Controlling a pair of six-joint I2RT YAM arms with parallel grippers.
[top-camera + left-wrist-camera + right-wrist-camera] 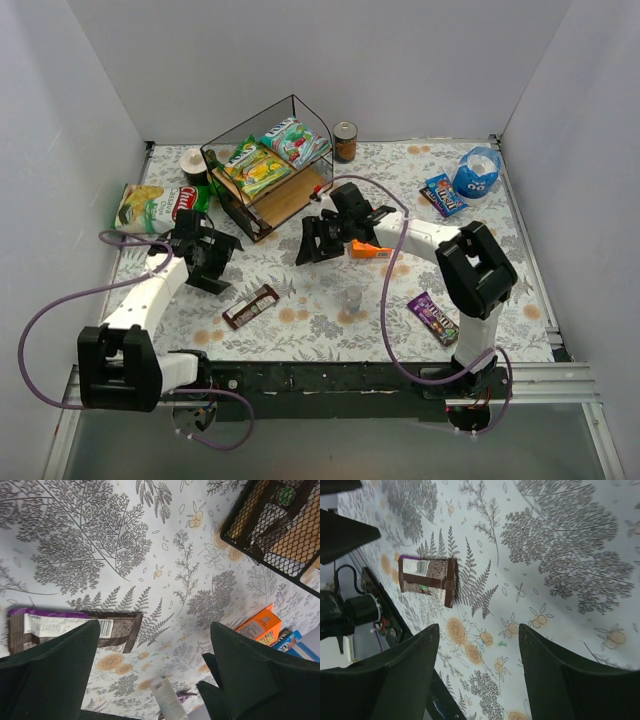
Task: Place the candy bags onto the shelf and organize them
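Observation:
The shelf [262, 205] stands at the back left, its mesh side also in the left wrist view [280, 525]. A green-yellow bag [255, 168] and a teal-white bag [293, 140] lie on its top board. The dark brown wrapper [250, 305] lies flat on the table in front, and shows in both wrist views [75, 630] [427, 577]. The purple wrapper [433, 318] lies at the front right. The small blue pack [445, 194] lies at the back right. My left gripper [205, 262] [155, 675] is open and empty above the table, left of the brown wrapper. My right gripper [315, 240] [477, 670] is open and empty in front of the shelf.
An orange box [368, 250] [260, 626] lies beside the right gripper. A small clear bottle [352, 298] [170, 700] stands mid-table. A round blue pouch with eyes [477, 172], a can [345, 141], a jar [192, 165] and a large chips bag [150, 207] sit along the back and left.

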